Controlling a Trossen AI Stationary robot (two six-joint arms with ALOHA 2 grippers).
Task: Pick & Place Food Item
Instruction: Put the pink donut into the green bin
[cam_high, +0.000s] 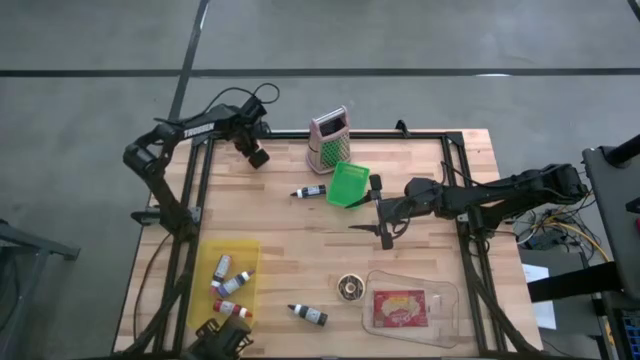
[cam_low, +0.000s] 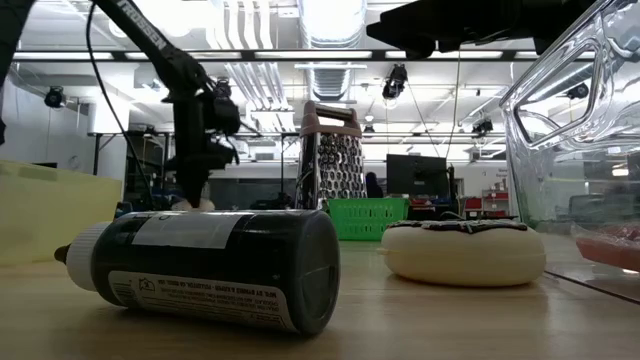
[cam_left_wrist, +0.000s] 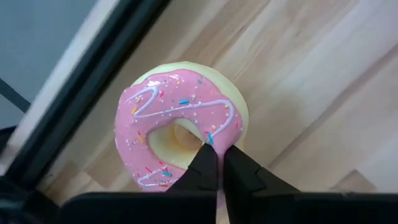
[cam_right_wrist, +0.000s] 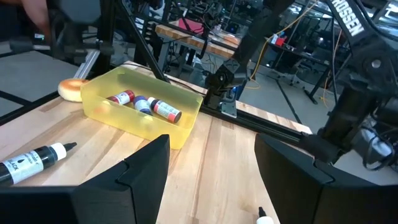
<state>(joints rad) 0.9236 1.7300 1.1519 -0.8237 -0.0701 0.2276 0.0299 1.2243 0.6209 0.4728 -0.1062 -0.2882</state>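
A pink-frosted donut (cam_left_wrist: 177, 121) with sprinkles lies over the wooden table (cam_left_wrist: 323, 74), close to the black frame rail (cam_left_wrist: 93, 81) at the far left. My left gripper (cam_left_wrist: 216, 158) points straight down over it and is shut on its ring. In the high view this gripper (cam_high: 256, 155) covers the donut. In the low view it (cam_low: 195, 175) stands behind the bottle. My right gripper (cam_high: 385, 228) hangs open above the table's middle, holding nothing, and its two fingers (cam_right_wrist: 146, 171) frame its wrist view. My left gripper pinches the donut's ring (cam_left_wrist: 214, 134) between its two fingers, on the side nearest them. It comes from above, pointing down. One fingertip (cam_left_wrist: 204, 158) sits at the hole's edge, the other toward the outer rim. Whether the donut is clear of the table, I cannot tell.
A metal grater (cam_high: 328, 140), a green basket (cam_high: 348, 185) and a small bottle (cam_high: 308, 191) stand at the far middle. A yellow bin (cam_high: 230, 285) with bottles is near left. A chocolate donut (cam_high: 350, 288), another bottle (cam_high: 308, 315) and a clear container (cam_high: 410, 308) lie near.
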